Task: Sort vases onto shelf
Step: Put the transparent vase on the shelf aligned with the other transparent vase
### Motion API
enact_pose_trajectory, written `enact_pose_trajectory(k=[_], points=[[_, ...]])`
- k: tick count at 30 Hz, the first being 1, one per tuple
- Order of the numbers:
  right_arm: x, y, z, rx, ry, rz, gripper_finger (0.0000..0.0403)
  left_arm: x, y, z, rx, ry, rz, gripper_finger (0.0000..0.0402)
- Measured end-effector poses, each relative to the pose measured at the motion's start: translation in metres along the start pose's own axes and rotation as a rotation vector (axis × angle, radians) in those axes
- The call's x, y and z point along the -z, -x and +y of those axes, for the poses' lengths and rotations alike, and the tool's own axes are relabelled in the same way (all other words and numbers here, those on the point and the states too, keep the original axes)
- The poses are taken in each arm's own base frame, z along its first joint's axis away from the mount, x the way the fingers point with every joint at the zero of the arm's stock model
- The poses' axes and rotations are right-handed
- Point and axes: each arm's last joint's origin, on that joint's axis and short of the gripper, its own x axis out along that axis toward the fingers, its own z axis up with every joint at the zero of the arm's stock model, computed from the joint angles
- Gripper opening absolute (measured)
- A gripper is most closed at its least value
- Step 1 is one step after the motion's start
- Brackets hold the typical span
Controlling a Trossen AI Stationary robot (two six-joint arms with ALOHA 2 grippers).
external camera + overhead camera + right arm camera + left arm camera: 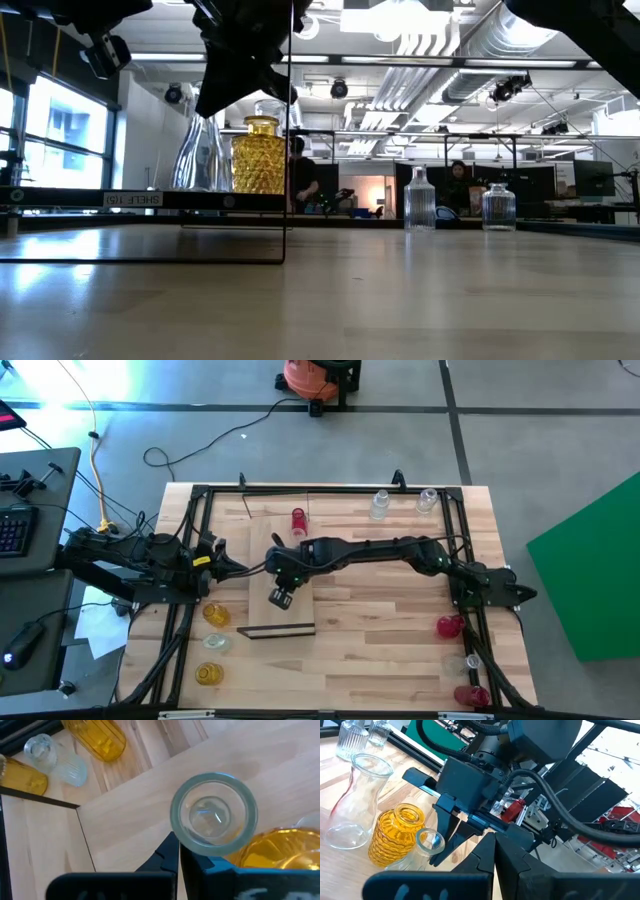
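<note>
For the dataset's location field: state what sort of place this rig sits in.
Probably an open-plan lab or workshop office: exposed ceiling ducts, desks with monitors where a person sits, and a bare concrete floor with loose cables and an orange shop vacuum.

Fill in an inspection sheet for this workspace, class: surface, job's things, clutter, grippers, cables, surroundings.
Surface: slatted wooden table.
Job's things: shelf holds a red vase, an amber vase and clear vases; more vases stand at the table's corners.
Clutter: nothing seen.
Grippers: right gripper shut, over the shelf; left gripper shut, at the shelf's edge.
Cables: yellow cable on the floor.
Surroundings: orange vacuum, green panel.
</note>
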Motion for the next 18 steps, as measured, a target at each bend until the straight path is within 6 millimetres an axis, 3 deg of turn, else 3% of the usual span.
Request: enact_pose_trajectory(k=[18], points=[[-0.018, 0.001, -0.022, -0.01, -0.034, -0.083, 0.0, 0.0, 0.0, 0.0, -0.001, -0.004, 0.0, 0.0]])
